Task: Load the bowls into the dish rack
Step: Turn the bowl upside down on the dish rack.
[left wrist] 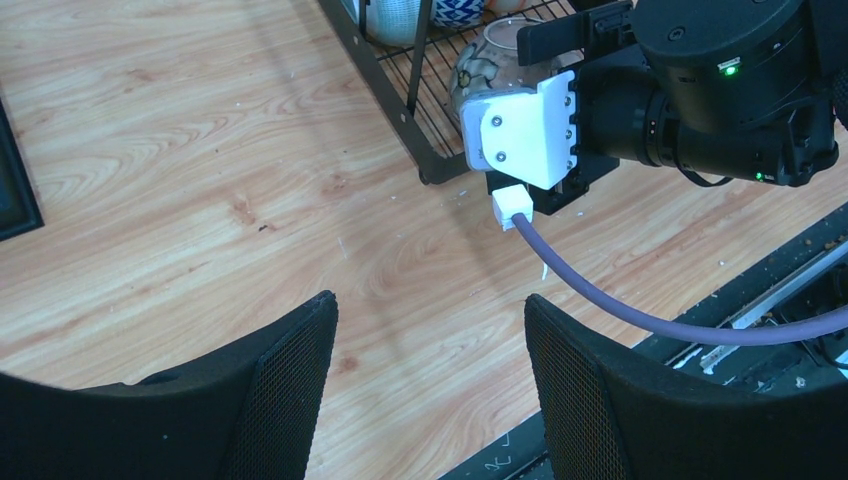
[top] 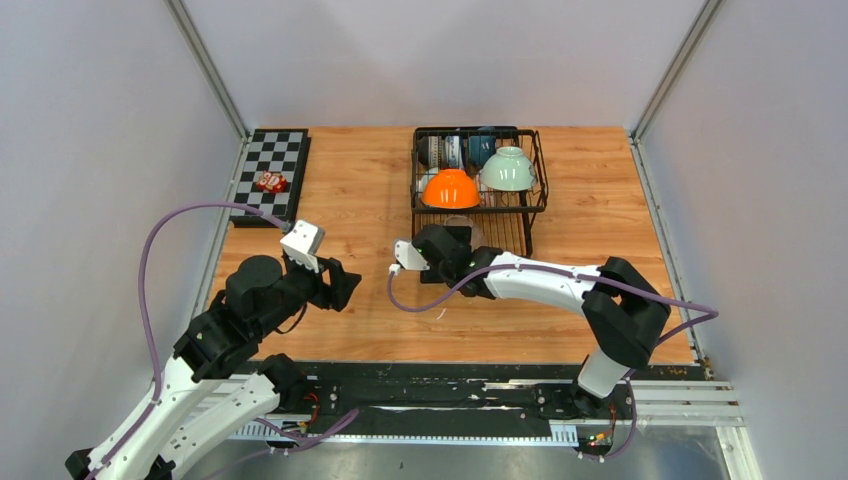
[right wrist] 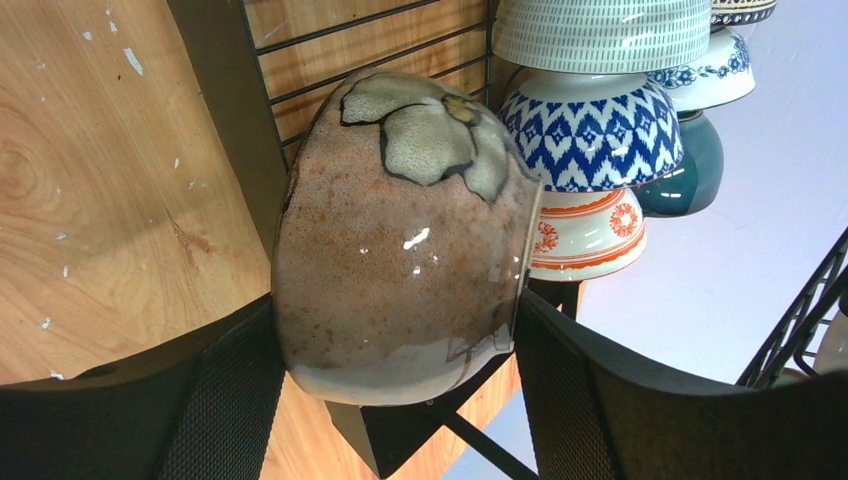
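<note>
Warm wooden tabletop lies under both my arms, closed in by pale grey walls. At my right gripper the two black mesh-faced fingers stand wide apart with a speckled brown glazed bowl with a pale flower motif filling the gap between them. One pad sits at its rounded wall and the other at its rim, but I cannot tell whether they press it or only flank it. That bowl lies tipped on its side in the low front section of the black wire dish rack, with its foot-to-rim axis running across from finger to finger. Just past it, a blue-and-white zigzag bowl, a white bowl with orange-red trim and a dark teal bowl stand nested on edge. On the rack's upper basket an orange bowl and a pale green bowl rest upside down, side by side. My left gripper hovers over bare wood, spread wide and holding nothing, near the rack's front corner. A black-and-white checkerboard lies at the far left.
</note>
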You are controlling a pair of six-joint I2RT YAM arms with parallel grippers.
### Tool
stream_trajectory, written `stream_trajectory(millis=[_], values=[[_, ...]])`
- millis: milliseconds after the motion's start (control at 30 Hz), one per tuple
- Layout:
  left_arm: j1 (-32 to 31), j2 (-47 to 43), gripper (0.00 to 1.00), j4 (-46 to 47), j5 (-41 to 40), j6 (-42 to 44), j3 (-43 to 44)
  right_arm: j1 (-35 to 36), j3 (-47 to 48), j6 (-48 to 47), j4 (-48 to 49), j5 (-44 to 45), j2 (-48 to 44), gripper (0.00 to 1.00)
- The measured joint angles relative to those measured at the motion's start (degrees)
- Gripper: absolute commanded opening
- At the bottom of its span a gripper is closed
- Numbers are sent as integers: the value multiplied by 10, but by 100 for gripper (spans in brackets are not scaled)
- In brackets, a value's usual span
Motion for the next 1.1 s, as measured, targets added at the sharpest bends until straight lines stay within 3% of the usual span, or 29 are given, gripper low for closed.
stream_trajectory(millis=[1100], values=[[0,4,71,0,-2,2,0,15,14,34,-30,-2,-6,89]])
